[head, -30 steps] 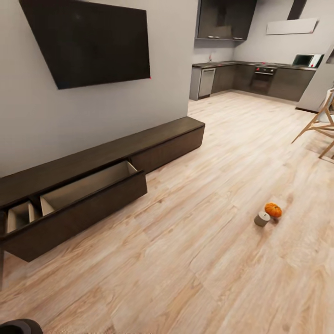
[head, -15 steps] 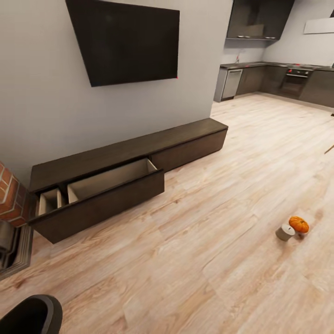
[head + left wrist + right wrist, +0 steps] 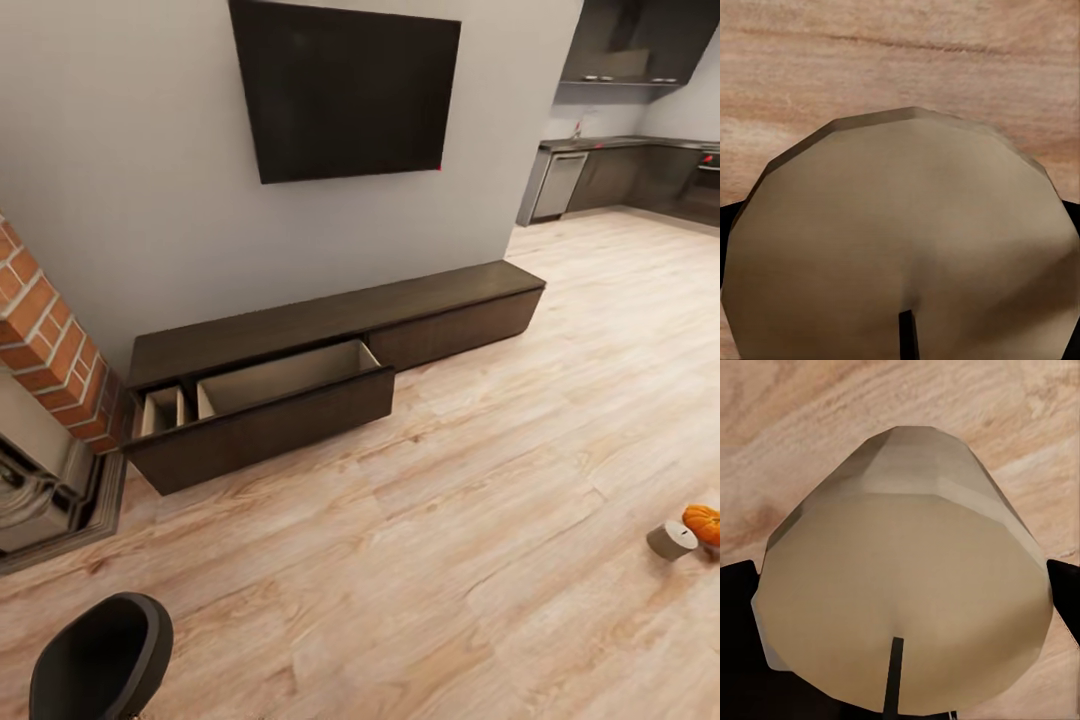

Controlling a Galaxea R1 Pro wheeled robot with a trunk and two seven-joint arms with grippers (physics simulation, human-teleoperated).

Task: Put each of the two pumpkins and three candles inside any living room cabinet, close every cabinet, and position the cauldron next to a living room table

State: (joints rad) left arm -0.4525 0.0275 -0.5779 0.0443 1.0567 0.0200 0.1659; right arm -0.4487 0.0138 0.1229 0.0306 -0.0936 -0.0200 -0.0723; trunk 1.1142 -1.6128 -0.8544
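A grey-beige candle [image 3: 907,225] sits very close in the left wrist view, with my left gripper [image 3: 900,255] shut on it. My right gripper [image 3: 900,585] is shut on a second candle [image 3: 915,502], its black fingers [image 3: 735,592] at either side. A third candle [image 3: 671,540] stands on the floor at the far right, touching an orange pumpkin [image 3: 703,523] cut off by the frame edge. The low dark-brown cabinet [image 3: 440,320] runs along the wall, its left drawer [image 3: 280,385] pulled open and looking empty. The black cauldron [image 3: 100,660] stands on the floor at the near left.
A brick fireplace [image 3: 40,340] with a dark hearth stands left of the cabinet. A black TV [image 3: 345,90] hangs on the wall above it. Grey kitchen units [image 3: 620,175] lie far back on the right. Wood floor [image 3: 450,560] stretches between the cabinet and the candle.
The whole head view has swung left: the cabinet, candle and pumpkin slid right in the picture, and the fireplace and more of the cauldron came into view. The things themselves have not moved.
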